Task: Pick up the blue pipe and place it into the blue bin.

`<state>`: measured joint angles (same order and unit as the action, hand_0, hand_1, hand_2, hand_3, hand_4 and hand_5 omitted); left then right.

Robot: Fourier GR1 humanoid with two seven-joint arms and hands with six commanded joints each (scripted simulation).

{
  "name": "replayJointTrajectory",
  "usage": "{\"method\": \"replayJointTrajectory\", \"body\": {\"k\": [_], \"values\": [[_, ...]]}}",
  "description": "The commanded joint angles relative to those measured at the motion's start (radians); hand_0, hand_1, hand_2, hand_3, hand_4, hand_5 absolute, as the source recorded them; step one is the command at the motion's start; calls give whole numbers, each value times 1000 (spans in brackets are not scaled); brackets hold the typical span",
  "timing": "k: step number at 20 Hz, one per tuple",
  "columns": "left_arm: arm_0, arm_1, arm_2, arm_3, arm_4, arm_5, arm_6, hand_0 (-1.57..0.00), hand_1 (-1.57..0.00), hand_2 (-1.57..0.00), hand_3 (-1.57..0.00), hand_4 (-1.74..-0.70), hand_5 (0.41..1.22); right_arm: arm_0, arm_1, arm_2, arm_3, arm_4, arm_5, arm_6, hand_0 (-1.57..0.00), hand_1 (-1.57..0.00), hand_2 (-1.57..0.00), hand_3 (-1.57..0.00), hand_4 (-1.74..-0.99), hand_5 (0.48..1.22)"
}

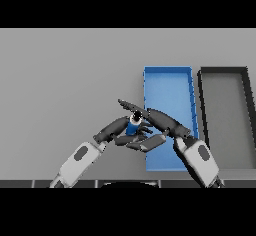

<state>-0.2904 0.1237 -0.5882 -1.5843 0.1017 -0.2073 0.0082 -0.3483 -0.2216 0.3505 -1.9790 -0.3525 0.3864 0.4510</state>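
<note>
Head view:
- The grey tabletop [65, 80] fills the scene, bare on its left half.
- A blue bin [167, 87], a long rectangular tray with raised walls, lies right of centre with its long side running away from the robot.
- A dark grey bin [225, 110] of similar shape lies just beside it on the right, the two walls close together and parallel.
- The blue pipe [133, 126], a short blue cylinder with a pale, dark-centred end facing up, stands roughly upright, a little tilted, just left of the blue bin's left wall, towards the bin's near half. It is outside the bin.
- The left robot hand [118, 128] comes in from the lower left on a white and grey arm. Its dark fingers curl up against the pipe's left side, with further fingers stretching beneath the pipe towards the right.
- The right robot hand [159, 121] comes in from the lower right, crossing over the near part of the blue bin. Its fingers are long and mostly straight: one points up and to the left past the pipe's top, others lie lower, near the pipe's base.
- Both robot hands meet at the pipe, with dark fingers overlapping around it. The left one appears to be grasping the pipe; the right one looks released, its straight fingers touching or nearly touching the pipe.
- Whether the pipe's base rests on the tabletop cannot be told, since fingers hide it.
</note>
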Motion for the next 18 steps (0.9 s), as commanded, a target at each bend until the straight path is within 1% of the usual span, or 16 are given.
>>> {"method": "replayJointTrajectory", "body": {"k": [1,2,3,4,5,6,7,8,9,10,11,12,13,14,16,18], "values": [[10,-2,0,-9,-2,0,-3,-1571,-1571,-1571,-1550,-1499,1221,-22,12,4,24,-1,8,-2,1,1,1,1,-1208,506],[17,2,-3,-13,-14,-5,-19,-1571,-1571,-1571,-1554,-1486,1221,-33,19,2,39,-10,14,-2,1,1,1,1,-1206,503],[12,-4,8,1,-13,-5,6,-1571,-1571,-1571,-1557,-1473,1221,-55,29,2,60,-23,18,10,1,1,-9,1,-1210,498],[24,-5,6,3,-21,-5,13,-1571,-1571,-1571,-1560,-1525,1221,-60,40,12,80,-17,31,9,-17,-34,-54,-26,-1236,493],[20,-10,9,6,-25,-10,-6,-1571,-1571,-1571,-1284,-1568,1221,-84,41,9,90,-19,38,10,-107,-140,-160,-116,-1291,483],[5,-10,1,10,-66,9,27,-1571,-1571,-1571,-1190,-1603,1221,-108,47,10,102,-21,43,15,-264,-299,-308,-252,-1348,477],[-7,16,-10,3,-97,6,42,-1571,-1527,-1571,-1119,-1630,1221,-121,58,19,112,-11,51,14,-475,-487,-492,-516,-1365,477],[-5,19,-3,-11,-92,12,46,-1571,-1536,-1571,-1121,-1647,1221,-139,68,22,121,-14,50,6,-694,-704,-708,-659,-1433,486],[3,18,-8,-22,-95,11,30,-1571,-1543,-1571,-1211,-1665,1221,-157,71,16,131,-33,52,-5,-869,-877,-881,-775,-1486,516],[10,11,2,-14,-83,9,17,-1571,-1548,-1571,-1283,-1680,1221,-164,83,22,144,-38,44,-12,-1010,-1016,-1019,-880,-1527,570],[23,4,6,-21,-69,-4,9,-1571,-1553,-1571,-1340,-1692,1221,-154,94,31,143,-58,35,-28,-1122,-1127,-1129,-1018,-1498,638],[24,-10,17,-13,-52,-16,-1,-1571,-1557,-1571,-1386,-1702,1221,-159,96,27,148,-62,30,-40,-1212,-1216,-1218,-1128,-1474,755],[20,-22,31,-7,-44,-29,6,-1571,-1559,-1571,-1423,-1710,1221,-153,96,31,157,-49,33,-87,-1284,-1287,-1288,-1217,-1457,848],[30,-36,30,0,-50,-29,-6,-1571,-1562,-1571,-1453,-1716,1221,-149,90,32,151,-45,32,-92,-1341,-1344,-1345,-1288,-1445,923],[30,-47,38,-8,-70,-37,13,-1571,-1565,-1571,-1495,-1723,1221,-135,63,55,124,-4,50,-150,-1424,-1425,-1426,-1390,-1435,1030],[37,-52,45,-11,-80,-47,41,-1571,-1567,-1571,-1523,-1727,1221,-146,54,63,141,8,54,-167,-1477,-1478,-1478,-1455,-1445,1099]]}}
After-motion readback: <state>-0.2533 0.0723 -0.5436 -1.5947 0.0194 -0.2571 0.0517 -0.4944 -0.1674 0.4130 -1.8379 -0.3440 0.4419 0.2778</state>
